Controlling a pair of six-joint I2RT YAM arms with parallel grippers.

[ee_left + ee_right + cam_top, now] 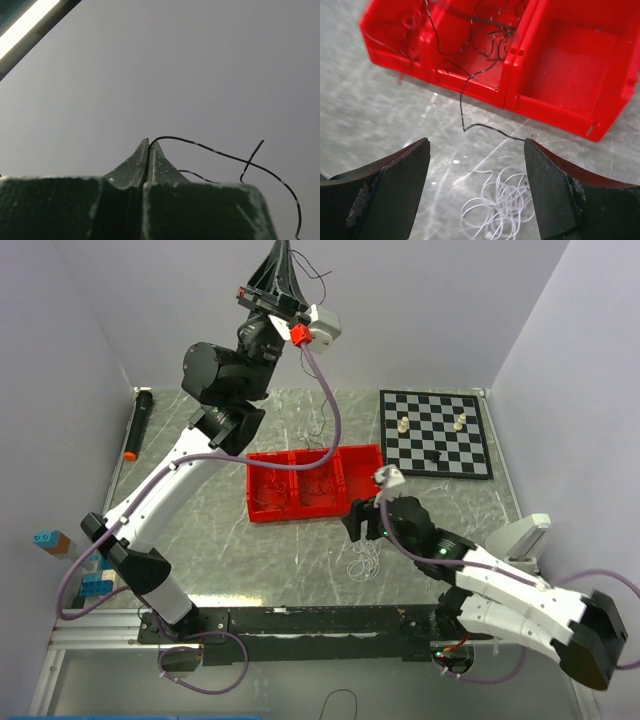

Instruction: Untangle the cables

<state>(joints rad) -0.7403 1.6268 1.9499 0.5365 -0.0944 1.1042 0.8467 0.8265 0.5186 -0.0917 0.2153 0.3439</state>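
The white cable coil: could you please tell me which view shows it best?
Right wrist view: the white coil shows large, its loops distinct. The top view shows the coil as a faint small tangle; the left wrist view, not at all.

Light: bright, diffuse in top view; dim in left wrist view.
Source: long white strip lamp, top-left of left wrist view, blown out.
Shadows: soft, faint beneath red plastic three-bay bin.
Glare: pale streaks on grey marbled tabletop.
Blur: right gripper fingers soft near lens; bin's far edge smeared.
Sharp: thin black wire against plain grey.
Distortion: pale lilac walls lean outward in top view.
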